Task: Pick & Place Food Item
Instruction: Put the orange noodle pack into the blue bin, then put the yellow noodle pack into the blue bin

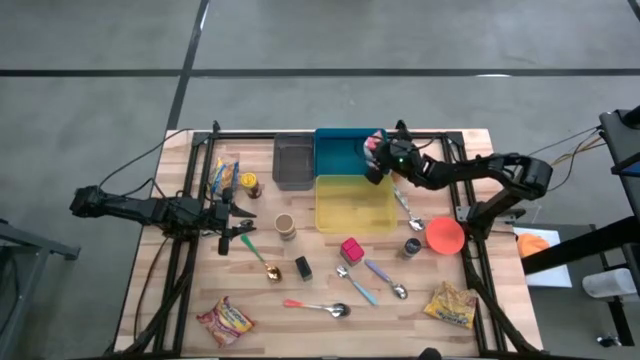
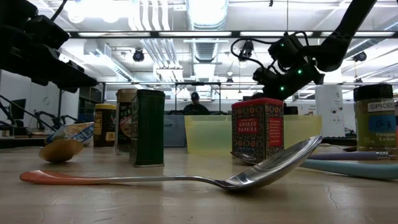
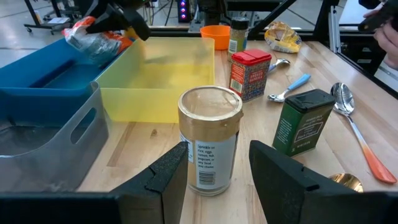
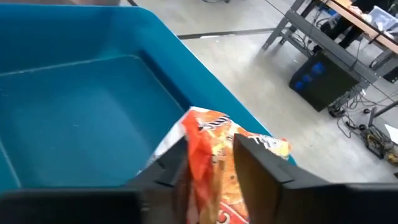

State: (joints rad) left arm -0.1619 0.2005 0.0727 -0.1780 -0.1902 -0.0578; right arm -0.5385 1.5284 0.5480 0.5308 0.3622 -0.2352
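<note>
1. Hovering over the blue bin (image 1: 338,152) at the upper middle of the high view, the right gripper (image 1: 374,158) has a snack bag (image 4: 214,163) between its fingers.
2. Seen from the right wrist, the orange and white bag sits squarely between the two dark fingers, above the bin's near corner and rim.
3. Both fingers flank the bag closely; they appear to pinch it, though whether the grip is firm or loosening is hard to tell.
4. From the left wrist view, the bag (image 3: 93,34) hangs above the blue bin, beside the yellow bin (image 3: 161,81).
5. At the left of the high view, the left gripper (image 1: 232,222) waits well above the table, its fingers parted.
6. Between those parted fingers, a little ahead of them, stands a jar with a tan lid (image 3: 209,140), untouched.
</note>
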